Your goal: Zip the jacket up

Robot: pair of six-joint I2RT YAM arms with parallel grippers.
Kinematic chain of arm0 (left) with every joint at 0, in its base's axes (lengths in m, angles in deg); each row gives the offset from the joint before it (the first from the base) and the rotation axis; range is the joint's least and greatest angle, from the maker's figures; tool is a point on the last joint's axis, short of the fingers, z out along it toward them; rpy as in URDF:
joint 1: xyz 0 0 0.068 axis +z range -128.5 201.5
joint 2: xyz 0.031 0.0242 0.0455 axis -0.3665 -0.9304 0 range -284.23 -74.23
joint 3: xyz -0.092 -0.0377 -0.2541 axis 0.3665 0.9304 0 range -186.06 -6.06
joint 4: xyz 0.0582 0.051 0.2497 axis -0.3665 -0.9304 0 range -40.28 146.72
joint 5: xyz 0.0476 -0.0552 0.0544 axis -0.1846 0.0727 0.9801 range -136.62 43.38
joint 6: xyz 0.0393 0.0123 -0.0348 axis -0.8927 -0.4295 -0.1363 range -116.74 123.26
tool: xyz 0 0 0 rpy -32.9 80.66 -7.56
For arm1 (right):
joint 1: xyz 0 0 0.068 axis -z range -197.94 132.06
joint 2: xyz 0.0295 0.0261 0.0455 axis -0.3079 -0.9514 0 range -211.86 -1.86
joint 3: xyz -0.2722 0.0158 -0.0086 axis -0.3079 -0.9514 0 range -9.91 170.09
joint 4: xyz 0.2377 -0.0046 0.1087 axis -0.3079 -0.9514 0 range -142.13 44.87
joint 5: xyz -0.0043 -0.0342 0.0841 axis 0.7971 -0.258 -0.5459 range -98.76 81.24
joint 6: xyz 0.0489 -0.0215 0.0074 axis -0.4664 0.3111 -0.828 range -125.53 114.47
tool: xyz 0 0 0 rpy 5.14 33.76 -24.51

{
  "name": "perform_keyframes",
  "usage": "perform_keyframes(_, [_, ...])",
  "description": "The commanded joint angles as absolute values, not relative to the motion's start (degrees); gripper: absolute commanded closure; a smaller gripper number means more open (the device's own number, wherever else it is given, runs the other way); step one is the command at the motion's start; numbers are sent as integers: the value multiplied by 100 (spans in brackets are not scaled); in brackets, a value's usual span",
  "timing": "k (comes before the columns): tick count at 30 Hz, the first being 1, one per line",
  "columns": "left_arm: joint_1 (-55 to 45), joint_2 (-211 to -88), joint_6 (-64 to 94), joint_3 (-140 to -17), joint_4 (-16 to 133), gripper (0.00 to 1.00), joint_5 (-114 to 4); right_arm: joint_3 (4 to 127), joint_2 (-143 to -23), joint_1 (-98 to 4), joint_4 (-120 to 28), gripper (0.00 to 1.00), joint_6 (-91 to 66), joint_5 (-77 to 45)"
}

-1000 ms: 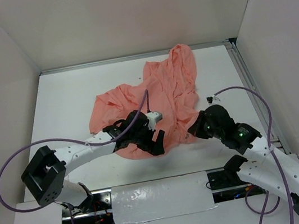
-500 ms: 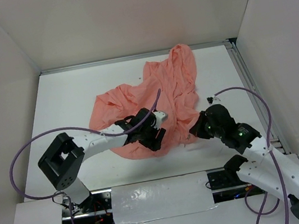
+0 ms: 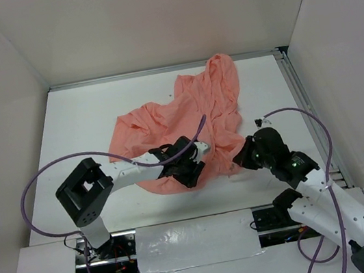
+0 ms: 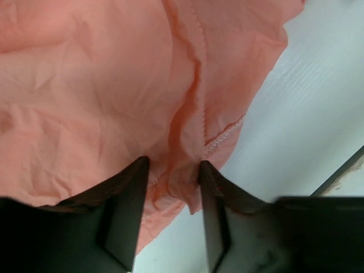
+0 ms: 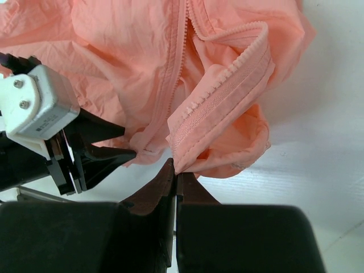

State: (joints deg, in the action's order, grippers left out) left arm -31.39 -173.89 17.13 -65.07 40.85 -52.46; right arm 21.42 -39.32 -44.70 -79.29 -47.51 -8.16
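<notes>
Jacket [image 3: 185, 112] crumpled | left fingers [image 4: 126, 207] spread astride hem [image 4: 196, 165] (fabric between) | right fingers [image 5: 154, 190] pinching zipper edge [image 5: 224, 94]

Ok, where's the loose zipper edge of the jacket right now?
Right wrist view: the zipper edge rises from the shut right end effector, which pinches its lower end at the jacket's near hem, with the left end effector just to its left.

1. jacket [image 3: 185, 115]: thin matt cloth, soft, heavily wrinkled.
2. zipper [image 5: 224, 96]: ribbed woven tape, small moulded teeth, matt.
3. counter [image 3: 82, 117]: white, smooth, faint grain up close, low sheen.
4. left claw [image 4: 173, 165], right claw [image 5: 175, 169]: dark matt plastic, smooth faces.
</notes>
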Motion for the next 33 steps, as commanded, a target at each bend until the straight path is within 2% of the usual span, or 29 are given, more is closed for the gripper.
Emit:
perform_keyframes(1, [-3176, -17408, 1768, -6662, 4038, 49, -5216, 2041, -3799, -4386, -7818, 100, -4614, -850])
perform_keyframes(5, [-3220, -17478, 1855, -6759, 3976, 72, -5075, 1988, -3772, -4325, -7774, 100, -4605, -850])
perform_keyframes(8, [-3255, -17496, 1908, -6820, 3906, 98, -5022, 1953, -3746, -4281, -7774, 100, -4605, -1008])
perform_keyframes(9, [-3264, -17443, 1926, -6829, 3880, 100, -5022, 1944, -3755, -4281, -7757, 100, -4605, -1025])
perform_keyframes(15, [-3247, -16821, 2171, -6733, 4063, 100, -5408, 1874, -3807, -4228, -7643, 100, -4587, -1148])
perform_keyframes(18, [-3177, -16382, 2346, -6628, 4195, 100, -6162, 1839, -3755, -4237, -7467, 100, -4579, -1428])
perform_keyframes(24, [-2983, -15835, 2839, -6390, 4520, 100, -6708, 1751, -3667, -4228, -7142, 100, -4535, -1930])
perform_keyframes(32, [-2983, -15202, 4509, -5758, 5619, 100, -7009, 1189, -3447, -4254, -5561, 100, -4728, -3432])
perform_keyframes(33, [-2992, -15062, 4797, -5557, 6124, 100, -6982, 1075, -3412, -4281, -5272, 100, -4815, -3651])
